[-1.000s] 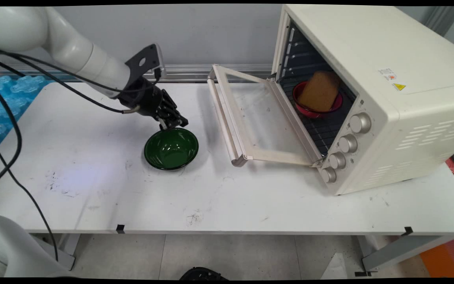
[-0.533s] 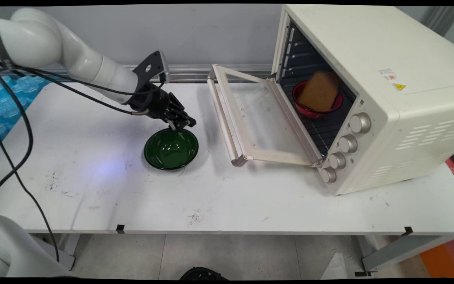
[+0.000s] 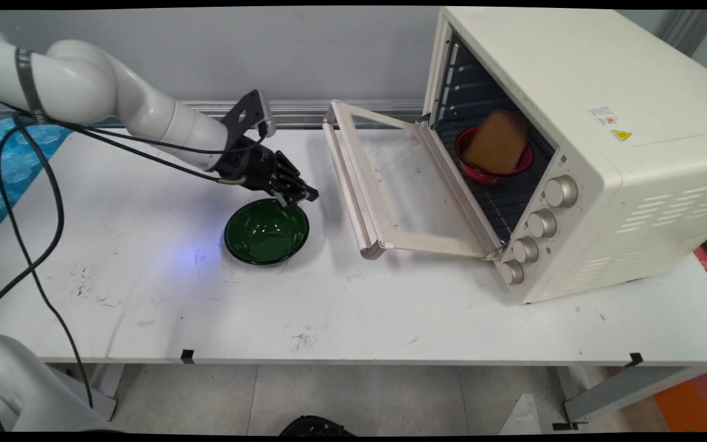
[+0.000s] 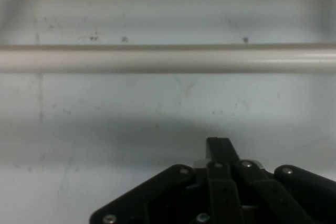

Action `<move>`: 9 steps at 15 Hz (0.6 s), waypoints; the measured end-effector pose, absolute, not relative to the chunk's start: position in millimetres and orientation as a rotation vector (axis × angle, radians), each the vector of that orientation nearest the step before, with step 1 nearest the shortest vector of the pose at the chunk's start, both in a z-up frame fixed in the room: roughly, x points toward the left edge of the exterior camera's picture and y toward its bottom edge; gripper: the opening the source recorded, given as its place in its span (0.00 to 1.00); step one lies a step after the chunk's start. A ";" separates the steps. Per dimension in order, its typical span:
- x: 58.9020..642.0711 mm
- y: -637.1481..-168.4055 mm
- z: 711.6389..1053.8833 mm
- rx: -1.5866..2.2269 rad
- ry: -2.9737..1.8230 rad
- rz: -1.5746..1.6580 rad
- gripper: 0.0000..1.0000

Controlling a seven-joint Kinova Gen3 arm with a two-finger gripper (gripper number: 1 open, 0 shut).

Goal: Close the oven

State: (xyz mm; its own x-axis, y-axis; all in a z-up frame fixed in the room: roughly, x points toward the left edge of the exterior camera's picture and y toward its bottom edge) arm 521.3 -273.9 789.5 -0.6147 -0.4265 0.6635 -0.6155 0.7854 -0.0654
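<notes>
Here's the gripper [image 3: 298, 196], low over the table [image 3: 390, 307], hanging above the oven-side rim of the green bowl [image 3: 266, 232], and from the main view I can't say whether it touches that rim. Its fingers are clenched together with nothing between them; the hand view shows the gripper [image 4: 218, 148] as one closed black tip. That view looks straight at the pale handle bar [image 4: 168, 59] of the oven door.

The oven [image 3: 574, 123] stands wide open, its door [image 3: 390, 184] dropped flat toward the bowl. Inside the oven, on the rack, sits a red bowl [image 3: 479, 175] with a brown loaf [image 3: 499, 142] leaning in it.

The green bowl looks empty and rests on the table just outside the oven's open door, near the handle [image 3: 347, 184]. So the loaded red bowl is in the oven, the green bowl is out, and the oven isn't closed.
</notes>
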 end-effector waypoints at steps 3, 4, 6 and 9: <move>517.0 -278.7 783.0 0.758 -2.301 0.376 0.00; 516.0 -279.7 781.7 0.755 -2.295 0.375 0.00; 513.2 -282.4 778.7 0.747 -2.279 0.371 0.00; 509.7 -284.9 776.3 0.736 -2.258 0.366 0.00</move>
